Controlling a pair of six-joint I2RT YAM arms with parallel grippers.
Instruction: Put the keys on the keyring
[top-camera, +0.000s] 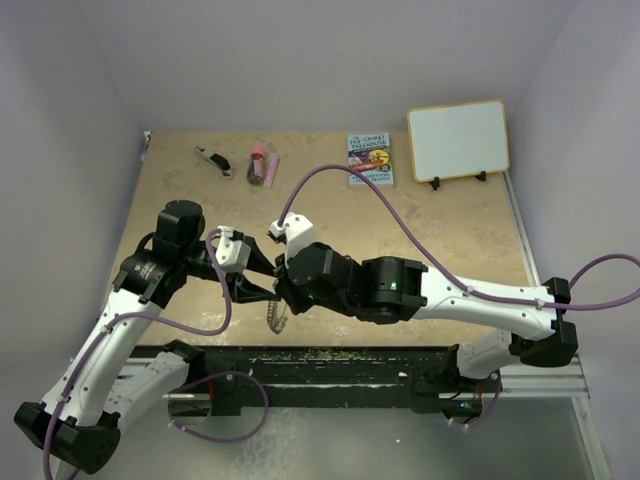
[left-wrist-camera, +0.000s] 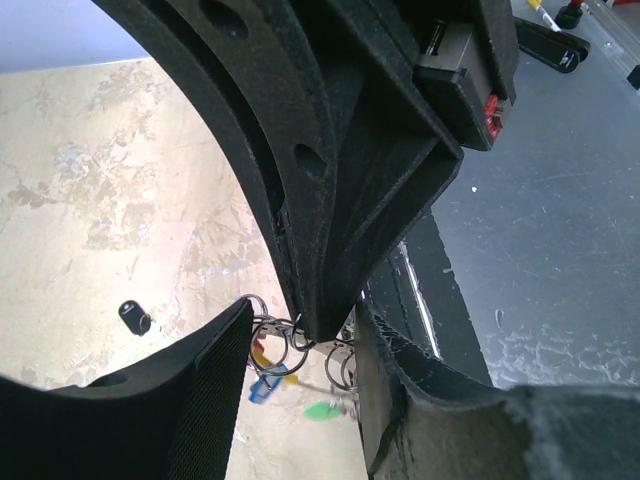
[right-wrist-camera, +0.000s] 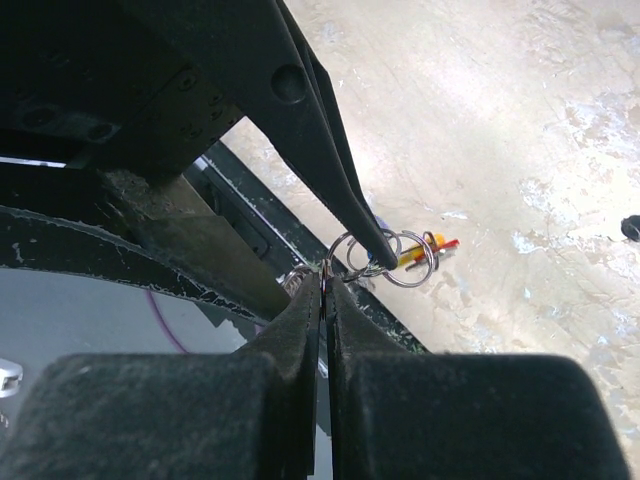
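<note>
The right hand (right-wrist-camera: 324, 300) is pinching tight on the keyring (top-camera: 278, 318), which is hanging under it. The keys (right-wrist-camera: 432, 245) are dangling just beside the keyring, between the fingers of the left hand (left-wrist-camera: 300, 345). I cannot tell if that hand is squeezing them.

This is a robotics lab test cell. Two black-and-white robot arms (top-camera: 490, 298) trailing purple cables (top-camera: 330, 169) are bolted to a black rail (top-camera: 580, 380) at the edge of a beige marbled tabletop (top-camera: 450, 230). Plain pale lilac walls (top-camera: 320, 60) box it in, and a small wood-framed whiteboard (top-camera: 458, 138) is propped at the back.
</note>
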